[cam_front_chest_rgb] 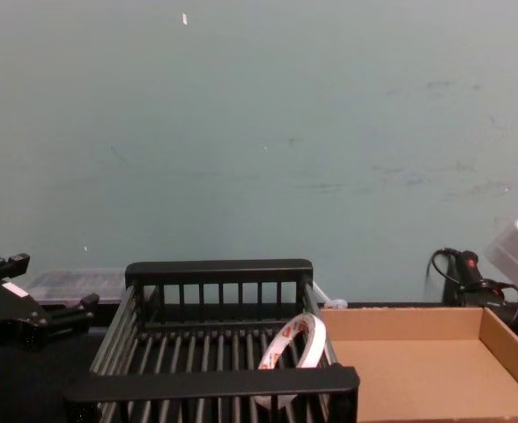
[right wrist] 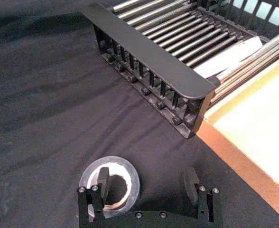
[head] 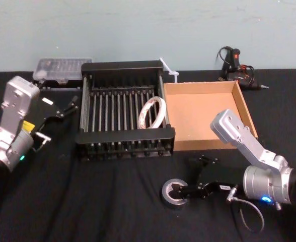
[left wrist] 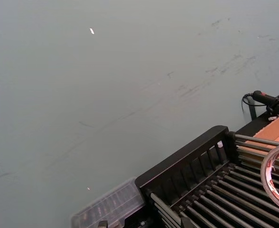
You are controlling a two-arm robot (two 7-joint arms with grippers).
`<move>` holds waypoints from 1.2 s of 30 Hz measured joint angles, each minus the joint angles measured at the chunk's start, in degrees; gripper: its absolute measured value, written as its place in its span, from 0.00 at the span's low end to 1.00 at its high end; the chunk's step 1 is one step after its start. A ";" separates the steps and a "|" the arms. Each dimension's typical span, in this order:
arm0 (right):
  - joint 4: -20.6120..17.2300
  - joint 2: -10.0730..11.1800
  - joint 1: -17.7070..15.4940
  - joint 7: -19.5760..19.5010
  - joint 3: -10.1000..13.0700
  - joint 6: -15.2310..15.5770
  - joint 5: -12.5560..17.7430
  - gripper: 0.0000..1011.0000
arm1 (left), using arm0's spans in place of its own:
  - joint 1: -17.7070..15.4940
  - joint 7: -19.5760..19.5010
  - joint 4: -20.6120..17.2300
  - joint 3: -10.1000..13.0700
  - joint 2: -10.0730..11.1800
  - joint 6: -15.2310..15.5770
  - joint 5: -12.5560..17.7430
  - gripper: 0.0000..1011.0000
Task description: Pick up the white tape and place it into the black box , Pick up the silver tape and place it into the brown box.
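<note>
On the black table (head: 113, 201), in front of the brown box (head: 203, 113), the silver tape (head: 174, 194) lies flat with the right gripper (right wrist: 146, 183) spread open over it, one finger inside its core. The white tape (head: 153, 112) leans tilted inside the black box (head: 123, 68). The left gripper (head: 67, 107), fingers open, hovers beside that box.

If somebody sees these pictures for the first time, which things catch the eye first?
The white tape leans on edge inside the black box, against its right wall. Beside it lies the bare brown box. In front, the right tool is open over the silver tape on the cloth, one finger in its core.
</note>
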 joint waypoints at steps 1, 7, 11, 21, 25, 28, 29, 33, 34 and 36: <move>0.08 -0.04 0.04 0.00 -0.03 0.04 -0.02 0.99 | 0.00 0.00 0.00 0.00 0.00 0.00 0.00 0.99; 0.73 -0.34 0.37 0.03 -0.35 0.18 -0.28 0.99 | 0.00 0.00 0.00 0.00 0.00 0.00 0.00 0.99; 1.31 -0.66 0.62 0.07 -0.58 0.35 -0.44 0.99 | 0.00 0.00 0.00 0.00 0.00 0.00 0.00 0.99; 2.57 -1.25 1.30 0.52 -1.14 0.55 -0.68 0.99 | 0.00 0.00 0.00 0.00 0.00 0.00 0.00 0.99; 2.93 -1.38 1.64 0.79 -1.44 0.85 -0.84 0.99 | 0.00 0.00 0.00 0.00 0.00 0.00 0.00 0.99; 3.15 -1.51 1.83 0.80 -1.57 1.18 -0.95 0.99 | 0.00 0.00 0.00 0.00 0.00 0.00 0.00 0.99; 3.20 -1.55 1.86 0.78 -1.59 1.26 -0.97 0.99 | 0.00 0.00 0.00 0.00 0.00 0.00 0.00 0.99; 3.22 -1.55 1.86 0.77 -1.60 1.30 -0.99 0.99 | 0.00 0.00 0.00 0.00 0.00 0.00 0.00 0.99; 3.21 -1.54 1.85 0.77 -1.59 1.30 -1.00 0.99 | 0.00 0.00 0.00 0.00 0.00 0.00 0.00 0.99; 3.19 -1.53 1.84 0.76 -1.59 1.29 -0.99 0.99 | 0.00 0.00 0.00 0.00 0.00 0.00 0.00 0.99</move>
